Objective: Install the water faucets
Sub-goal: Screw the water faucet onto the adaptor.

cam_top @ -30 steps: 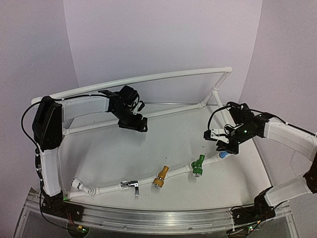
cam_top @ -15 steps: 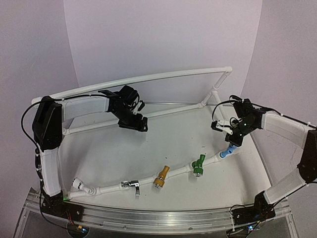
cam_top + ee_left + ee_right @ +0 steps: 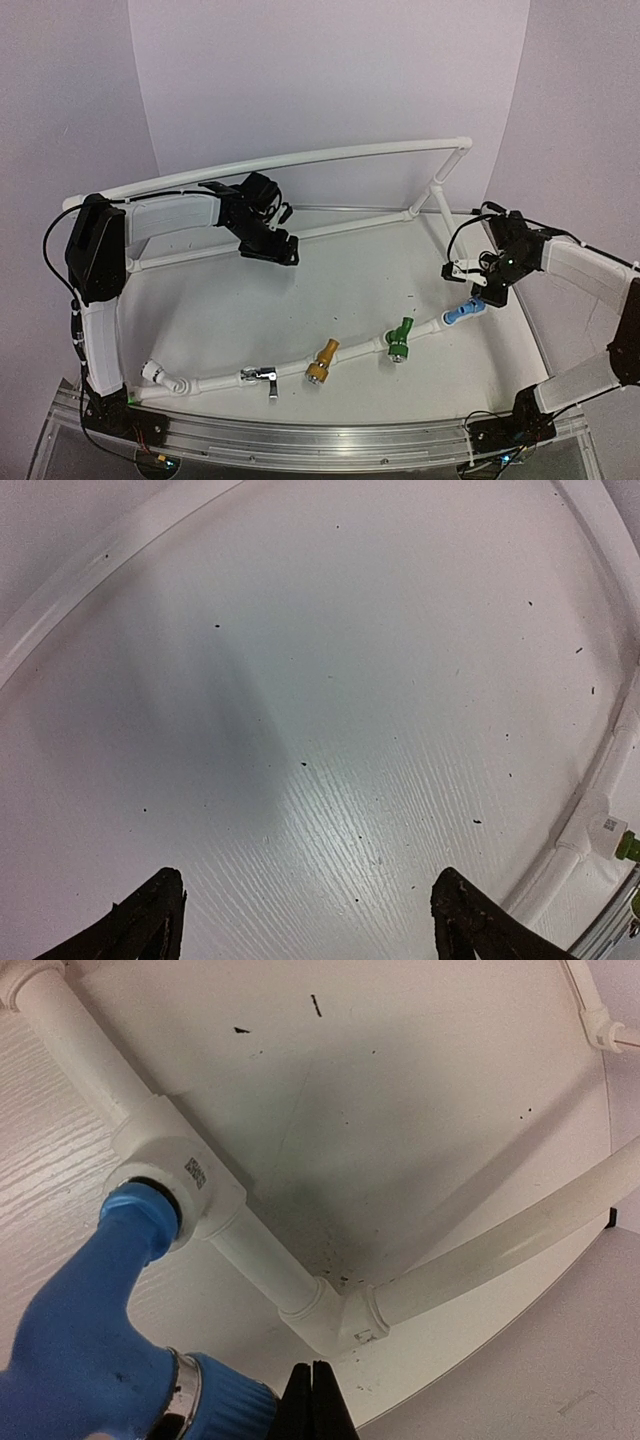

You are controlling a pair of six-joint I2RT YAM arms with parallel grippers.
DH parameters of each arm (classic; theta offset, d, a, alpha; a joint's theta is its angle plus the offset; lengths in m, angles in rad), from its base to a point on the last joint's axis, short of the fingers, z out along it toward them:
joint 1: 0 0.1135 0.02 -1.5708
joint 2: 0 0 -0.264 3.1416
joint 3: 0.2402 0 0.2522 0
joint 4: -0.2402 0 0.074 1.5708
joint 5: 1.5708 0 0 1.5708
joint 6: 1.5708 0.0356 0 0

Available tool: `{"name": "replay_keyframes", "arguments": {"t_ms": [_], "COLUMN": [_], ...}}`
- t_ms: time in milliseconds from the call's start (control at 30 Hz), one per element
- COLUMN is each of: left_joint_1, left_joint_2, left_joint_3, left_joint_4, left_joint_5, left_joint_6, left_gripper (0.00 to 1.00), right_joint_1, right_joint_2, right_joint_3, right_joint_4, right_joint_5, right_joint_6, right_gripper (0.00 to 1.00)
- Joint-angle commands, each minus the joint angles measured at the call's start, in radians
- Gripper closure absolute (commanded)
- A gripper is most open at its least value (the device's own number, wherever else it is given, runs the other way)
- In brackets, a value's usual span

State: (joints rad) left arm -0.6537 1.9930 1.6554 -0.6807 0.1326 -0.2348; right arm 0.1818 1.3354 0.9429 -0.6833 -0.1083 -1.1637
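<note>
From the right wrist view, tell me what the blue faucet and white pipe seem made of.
Blue faucet: probably moulded plastic, matte, evenly coloured, rounded edges; its band looks like shiny metal. White pipe: likely PVC, smooth, faint sheen, pushed into a thicker socket fitting.

Top camera looks down from behind the arms (image 3: 95, 250) over the whole surface (image 3: 330, 290); wrist cameras face it closely, one sharing the blue faucet (image 3: 80, 1350) beside the right end effector (image 3: 319, 1400)
</note>
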Motion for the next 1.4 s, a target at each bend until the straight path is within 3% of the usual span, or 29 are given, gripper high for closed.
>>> {"name": "replay_keyframes", "arguments": {"t_ms": [0, 333, 667, 800, 967, 1067, 1367], "left_joint_1": [0.005, 0.005, 0.005, 0.005, 0.005, 0.002, -0.048], "left_joint_2": [-0.008, -0.004, -0.021, -0.013, -0.017, -0.04, -0.066], "left_joint_3": [0.012, 0.015, -0.001, 0.009, 0.015, 0.019, 0.136], "left_joint_4": [0.019, 0.016, 0.029, 0.027, 0.024, 0.012, -0.019], "left_joint_5": [0.008, 0.012, 0.005, 0.008, 0.016, 0.03, -0.001], "left_joint_6": [0.008, 0.009, 0.003, 0.001, 0.012, 0.052, 0.148], "left_gripper": [0.15, 0.15, 0.15, 0.15, 0.15, 0.15, 0.11], "right_joint_1": [0.005, 0.001, 0.0, 0.001, -0.002, -0.014, -0.06], "right_joint_2": [-0.061, -0.107, -0.242, -0.237, -0.158, -0.11, 0.089], "right_joint_3": [-0.057, -0.114, -0.172, -0.184, -0.137, -0.061, 0.181], "right_joint_4": [-0.137, -0.158, -0.286, -0.29, -0.235, -0.196, -0.087], "right_joint_5": [-0.05, -0.049, -0.195, -0.174, -0.151, -0.156, -0.175], "right_joint_6": [-0.069, -0.155, -0.29, -0.289, -0.189, -0.107, 0.116], "right_gripper": [1.0, 0.99, 1.0, 1.0, 0.99, 0.87, 0.76]}}
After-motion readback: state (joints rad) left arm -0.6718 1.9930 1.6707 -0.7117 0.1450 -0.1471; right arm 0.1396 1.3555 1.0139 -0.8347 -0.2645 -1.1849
